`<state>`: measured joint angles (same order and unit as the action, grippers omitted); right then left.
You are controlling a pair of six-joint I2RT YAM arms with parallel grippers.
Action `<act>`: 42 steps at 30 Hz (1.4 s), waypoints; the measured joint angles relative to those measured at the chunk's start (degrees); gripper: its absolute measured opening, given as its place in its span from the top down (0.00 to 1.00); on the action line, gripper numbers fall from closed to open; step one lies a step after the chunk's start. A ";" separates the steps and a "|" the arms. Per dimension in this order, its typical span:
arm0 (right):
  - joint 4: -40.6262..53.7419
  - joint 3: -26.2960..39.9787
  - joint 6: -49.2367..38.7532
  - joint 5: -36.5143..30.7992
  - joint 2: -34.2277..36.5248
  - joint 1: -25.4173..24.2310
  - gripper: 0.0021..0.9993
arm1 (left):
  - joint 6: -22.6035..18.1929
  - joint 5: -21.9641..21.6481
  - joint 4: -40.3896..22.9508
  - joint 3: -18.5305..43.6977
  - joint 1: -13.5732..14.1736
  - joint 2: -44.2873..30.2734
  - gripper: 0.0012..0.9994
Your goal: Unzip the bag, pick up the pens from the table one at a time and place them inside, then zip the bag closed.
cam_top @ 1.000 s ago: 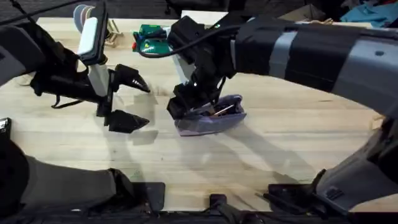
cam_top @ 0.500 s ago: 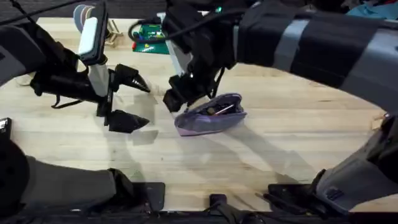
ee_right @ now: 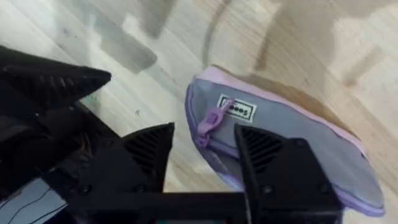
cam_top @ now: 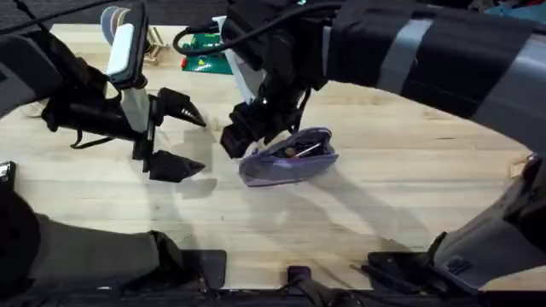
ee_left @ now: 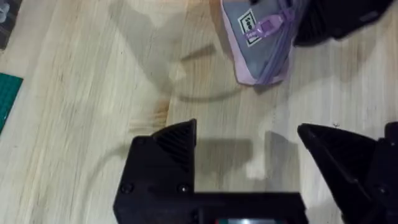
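Note:
The lavender and grey bag (cam_top: 290, 164) lies mid-table, its zipper slit partly open, with a slim pen (cam_top: 300, 152) showing inside. My right gripper (cam_top: 237, 141) hovers open just over the bag's left end. In the right wrist view the purple zipper pull (ee_right: 211, 118) sits between its fingers (ee_right: 267, 149), untouched, on the bag (ee_right: 286, 143). My left gripper (cam_top: 177, 138) stands open to the left of the bag, a short gap away. In the left wrist view the bag (ee_left: 258, 46) lies beyond the left fingers (ee_left: 168, 143).
A green pack (cam_top: 205, 49) and a wooden rack of pastel discs lie at the table's far edge. A dark object (cam_top: 4, 170) sits at the left edge. Bare wooden table (cam_top: 384, 205) stretches to the right of the bag and in front of it.
My right gripper has lifted off the bag's left end and shifted slightly left. The left arm and the bag have stayed put.

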<state>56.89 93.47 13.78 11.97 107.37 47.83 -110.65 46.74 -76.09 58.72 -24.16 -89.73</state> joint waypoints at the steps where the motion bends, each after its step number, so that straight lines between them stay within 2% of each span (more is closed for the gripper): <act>1: -0.34 0.00 -0.18 -0.01 0.00 0.00 0.29 | 0.00 0.00 0.00 0.00 0.00 0.01 0.01; 3: -0.73 0.00 -0.15 -0.02 0.00 0.00 0.23 | 0.00 0.00 0.00 0.00 0.00 0.01 0.01; 8: -0.66 0.00 -0.14 -0.01 0.00 0.00 0.17 | 0.00 0.00 0.00 0.00 0.00 0.00 0.01; 27: -1.48 -0.44 -0.13 0.02 0.00 2.36 0.16 | 0.00 0.00 0.00 0.00 0.00 0.00 0.01; 28: -1.65 -0.67 -0.09 0.02 0.00 2.36 0.18 | 0.00 0.00 0.01 0.00 0.00 0.01 0.01; 32: -2.25 -1.18 -0.09 0.00 0.00 2.36 0.42 | 0.00 0.00 0.00 0.00 0.00 0.02 0.01; 35: -2.30 -1.20 -0.08 -0.01 0.00 2.35 0.55 | 0.00 0.00 0.00 0.00 0.00 0.02 0.01; 41: -1.89 -1.25 -0.09 -0.03 0.00 2.34 0.63 | 0.00 0.00 0.00 0.00 0.00 0.02 0.01; 42: -1.64 -1.25 -0.09 -0.05 0.00 2.36 0.67 | 0.00 -0.01 0.00 0.00 0.00 0.02 0.01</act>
<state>55.25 92.23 13.69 11.92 107.37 50.19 -110.65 46.74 -76.09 58.72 -24.16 -89.72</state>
